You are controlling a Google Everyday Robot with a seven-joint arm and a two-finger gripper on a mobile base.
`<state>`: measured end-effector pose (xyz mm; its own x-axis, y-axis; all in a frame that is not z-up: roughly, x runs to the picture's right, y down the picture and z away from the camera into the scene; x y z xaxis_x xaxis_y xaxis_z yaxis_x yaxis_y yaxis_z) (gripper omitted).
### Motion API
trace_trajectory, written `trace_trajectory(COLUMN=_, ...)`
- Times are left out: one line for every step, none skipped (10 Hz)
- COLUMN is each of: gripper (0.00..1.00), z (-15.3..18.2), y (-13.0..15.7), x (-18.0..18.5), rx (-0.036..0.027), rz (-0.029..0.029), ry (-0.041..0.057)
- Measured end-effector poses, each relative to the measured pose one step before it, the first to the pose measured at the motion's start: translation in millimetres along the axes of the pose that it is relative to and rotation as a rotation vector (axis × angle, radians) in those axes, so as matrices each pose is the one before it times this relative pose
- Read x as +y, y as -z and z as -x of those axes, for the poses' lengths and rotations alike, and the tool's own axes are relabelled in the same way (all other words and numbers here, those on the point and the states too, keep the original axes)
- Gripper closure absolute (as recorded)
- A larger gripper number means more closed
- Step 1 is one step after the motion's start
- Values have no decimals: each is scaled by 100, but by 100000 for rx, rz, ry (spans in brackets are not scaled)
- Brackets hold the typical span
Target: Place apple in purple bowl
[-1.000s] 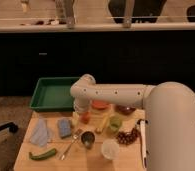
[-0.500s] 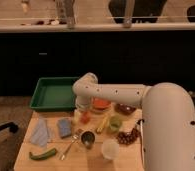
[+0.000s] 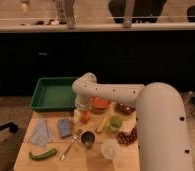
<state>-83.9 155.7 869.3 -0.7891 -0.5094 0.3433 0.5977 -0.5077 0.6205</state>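
The apple [image 3: 84, 118], small and orange-red, sits on the wooden table [image 3: 26, 150] left of centre. My gripper [image 3: 83, 108] hangs from the white arm directly over the apple, at or just above its top. The purple bowl [image 3: 125, 108], dark and glossy, stands to the right, behind the small green cup [image 3: 115, 123] and partly hidden by the arm.
An orange bowl [image 3: 100, 104] sits just right of the gripper. A green tray [image 3: 53, 93] is at the back left. A metal cup [image 3: 87, 138], white cup [image 3: 110, 148], grapes [image 3: 127, 136], spoon [image 3: 69, 146], blue sponge [image 3: 64, 127], cloth [image 3: 41, 133] and green pepper [image 3: 42, 154] lie in front.
The arm has shifted slightly and the gripper has settled lower over the apple. The apple and the other objects stay in place.
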Motion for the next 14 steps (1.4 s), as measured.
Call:
trace_trajectory(gripper=20, z=69, y=-186, x=2, rx=-292, rz=-792, ry=-75)
trace_trajectory(gripper=20, z=104, y=-254, x=13, rx=-82, rz=-943, ry=-19)
trace_trajectory(gripper=20, z=94, y=-110, x=16, rx=198, rz=-782, ry=47)
trace_trajectory(gripper=20, z=153, y=-48, x=122, rx=210, rz=-384, ry=-183)
trace_trajectory(gripper=20, z=120, y=20, x=87, rx=411, rz=-354, ry=-212)
trace_trajectory(gripper=20, z=285, y=-3, x=166, rx=434, rz=-499, ry=-453)
trace_trajectory(gripper=20, z=179, y=-8, x=72, rx=86, rz=-204, ry=-280)
trace_trajectory(gripper=20, z=181, y=-39, x=41, rx=113, rz=-292, ry=-274)
trace_trajectory(gripper=21, z=189, y=4, x=85, rx=115, rz=-191, ry=-313)
trace_trajectory(gripper=26, z=152, y=-84, x=47, rx=54, rz=-251, ry=-94)
trace_trajectory(gripper=33, z=34, y=-33, x=18, rx=300, rz=-173, ry=116)
trace_trajectory(gripper=45, z=87, y=-110, x=36, rx=345, rz=-298, ry=231)
trace_trajectory(gripper=55, z=79, y=-52, x=42, rx=153, rz=-220, ry=200)
trace_trajectory(gripper=65, z=14, y=-27, x=8, rx=266, rz=-253, ry=208)
